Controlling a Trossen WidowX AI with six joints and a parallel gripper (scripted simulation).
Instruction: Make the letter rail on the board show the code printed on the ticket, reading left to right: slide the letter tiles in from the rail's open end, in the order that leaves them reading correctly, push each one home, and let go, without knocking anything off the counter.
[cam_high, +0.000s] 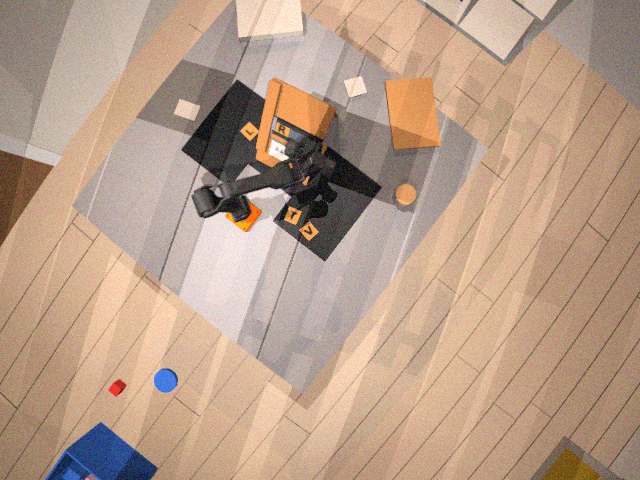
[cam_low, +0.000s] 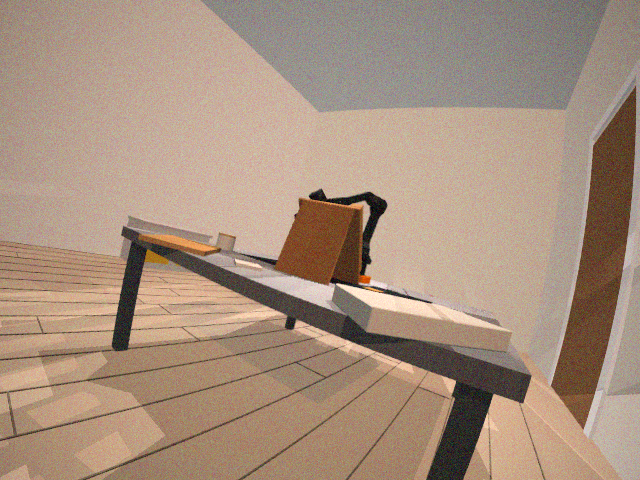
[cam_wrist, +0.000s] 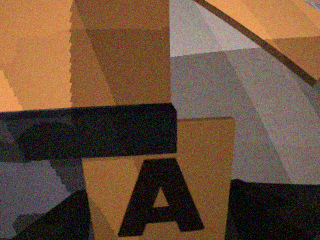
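The orange sloping board (cam_high: 305, 111) (cam_low: 315, 240) carries a dark rail (cam_wrist: 90, 132), with an R tile (cam_high: 282, 129) at its left part. The white ticket (cam_high: 278, 148) is below it; its print is too small to read surely. My gripper (cam_high: 316, 149) (cam_wrist: 159, 196) is shut on the A tile (cam_wrist: 215, 165), upright in the wrist view, at the rail's right end. The rail's dark lip covers the tile's upper left part; how deep the tile sits is hidden. An L tile (cam_high: 249, 131) lies left of the board. A T tile (cam_high: 292, 214) and a V tile (cam_high: 309, 230) lie on the black mat (cam_high: 330, 240).
An orange slab (cam_high: 413, 113) (cam_low: 178, 243) and a round orange-topped object (cam_high: 405, 194) stand right of the board. Small pale pieces (cam_high: 186, 109) (cam_high: 355, 86) lie on the counter. A cream block (cam_high: 269, 18) (cam_low: 423, 317) sits near the counter's edge. The arm hides part of the mat.
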